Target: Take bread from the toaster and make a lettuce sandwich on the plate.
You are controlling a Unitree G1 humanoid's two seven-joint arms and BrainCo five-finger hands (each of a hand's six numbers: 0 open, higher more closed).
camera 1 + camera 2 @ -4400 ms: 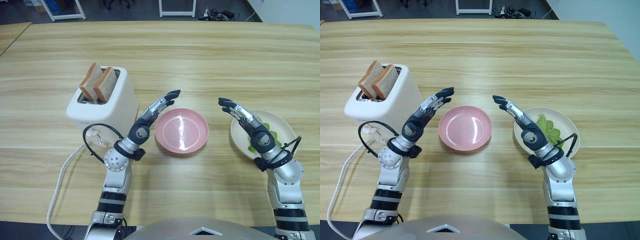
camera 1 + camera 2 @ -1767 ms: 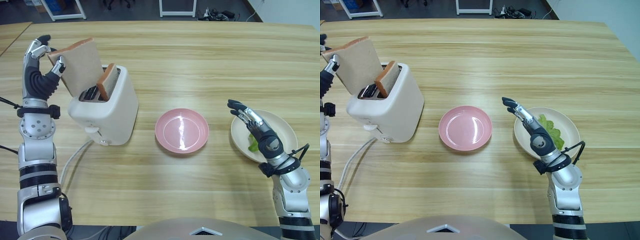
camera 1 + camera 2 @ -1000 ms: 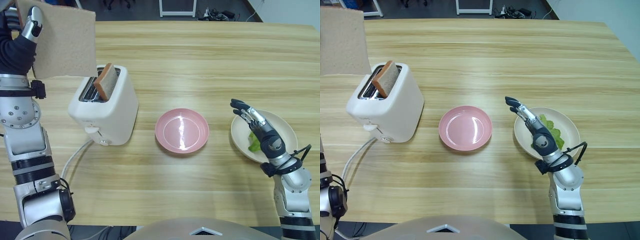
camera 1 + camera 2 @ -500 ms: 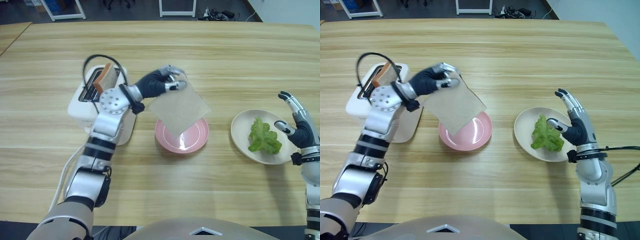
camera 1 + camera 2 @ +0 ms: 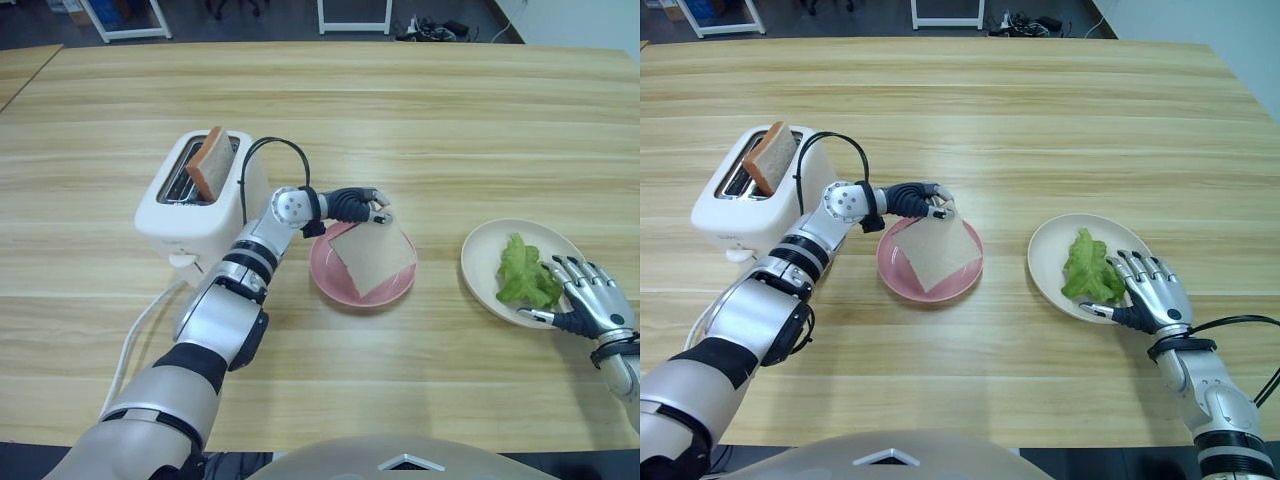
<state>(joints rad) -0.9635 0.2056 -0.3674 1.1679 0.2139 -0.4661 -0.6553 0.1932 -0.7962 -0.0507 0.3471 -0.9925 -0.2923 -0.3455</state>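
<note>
A white toaster stands at the left with one brown slice sticking up from a slot. My left hand is over the far rim of the pink plate, fingers shut on the top corner of a bread slice. That slice lies tilted in the plate. A green lettuce leaf rests on the cream plate at the right. At that plate's near right rim sits my right hand, fingers spread and holding nothing, its thumb close to the lettuce.
The toaster's white cord runs off the table's near edge at the left. Bare wooden tabletop stretches behind both plates and between them. Chair and table legs stand on the floor beyond the far edge.
My left hand has lowered the bread slice from above the pink plate down into it. The right hand has dropped and turned palm-down at the cream plate's near right rim.
</note>
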